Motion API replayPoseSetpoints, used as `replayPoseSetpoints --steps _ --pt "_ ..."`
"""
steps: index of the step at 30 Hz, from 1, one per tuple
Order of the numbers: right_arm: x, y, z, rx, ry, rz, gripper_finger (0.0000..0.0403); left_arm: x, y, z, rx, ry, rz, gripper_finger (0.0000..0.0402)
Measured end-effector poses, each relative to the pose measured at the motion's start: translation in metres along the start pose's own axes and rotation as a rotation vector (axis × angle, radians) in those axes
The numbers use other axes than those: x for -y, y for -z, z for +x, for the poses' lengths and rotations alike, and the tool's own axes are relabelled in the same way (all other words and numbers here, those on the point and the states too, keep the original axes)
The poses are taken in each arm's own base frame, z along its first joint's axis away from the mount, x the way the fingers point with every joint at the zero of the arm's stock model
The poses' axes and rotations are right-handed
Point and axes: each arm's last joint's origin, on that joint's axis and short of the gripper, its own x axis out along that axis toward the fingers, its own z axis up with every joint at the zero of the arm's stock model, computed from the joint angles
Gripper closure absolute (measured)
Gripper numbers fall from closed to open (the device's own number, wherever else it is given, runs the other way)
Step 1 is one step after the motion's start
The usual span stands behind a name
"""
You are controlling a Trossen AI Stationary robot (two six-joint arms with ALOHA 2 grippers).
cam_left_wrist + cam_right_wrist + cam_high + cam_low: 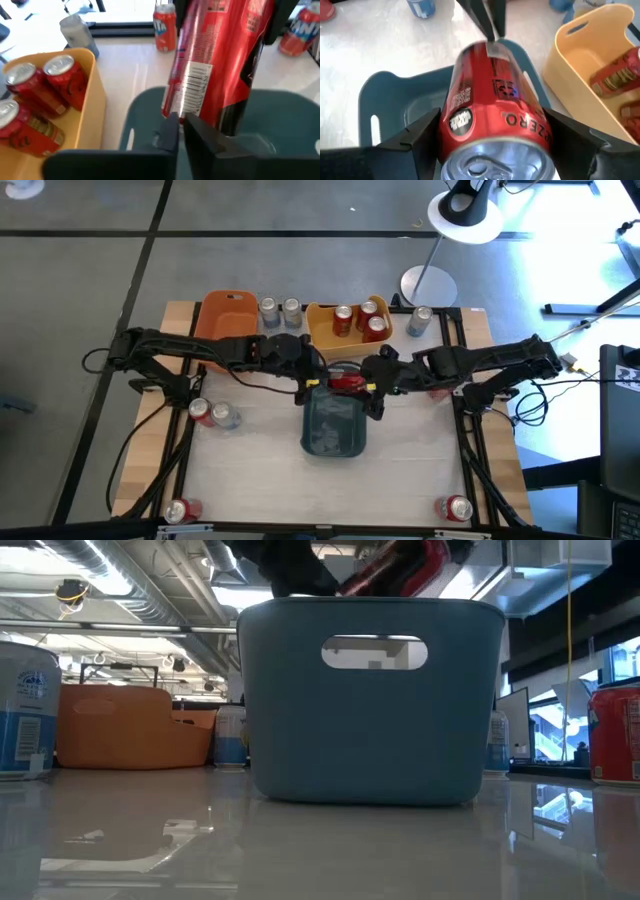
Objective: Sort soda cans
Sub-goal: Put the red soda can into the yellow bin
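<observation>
From above, both end effectors meet mid-bench over the blue-grey bin point(333, 425), the right end effector point(368, 383) pinching a red can point(346, 381) – presumably for dropping in. The right wrist view shows its fingers point(415, 137) clamping the can; the left end effector point(181, 131) – I cannot tell

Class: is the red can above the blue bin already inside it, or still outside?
Outside: the right gripper holds the red can tilted above the blue bin.

Orange point(228, 315), yellow point(322, 335), blue-grey bins point(333, 427)
</observation>
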Motion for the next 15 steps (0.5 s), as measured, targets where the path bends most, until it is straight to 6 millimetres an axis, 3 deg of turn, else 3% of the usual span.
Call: replayPoseSetpoints --steps 15 --pt "0.017 -0.016 0.005 0.099 0.025 -0.025 0.0117 0.005 0.005 0.017 -0.007 -0.005 -0.01 0.04"
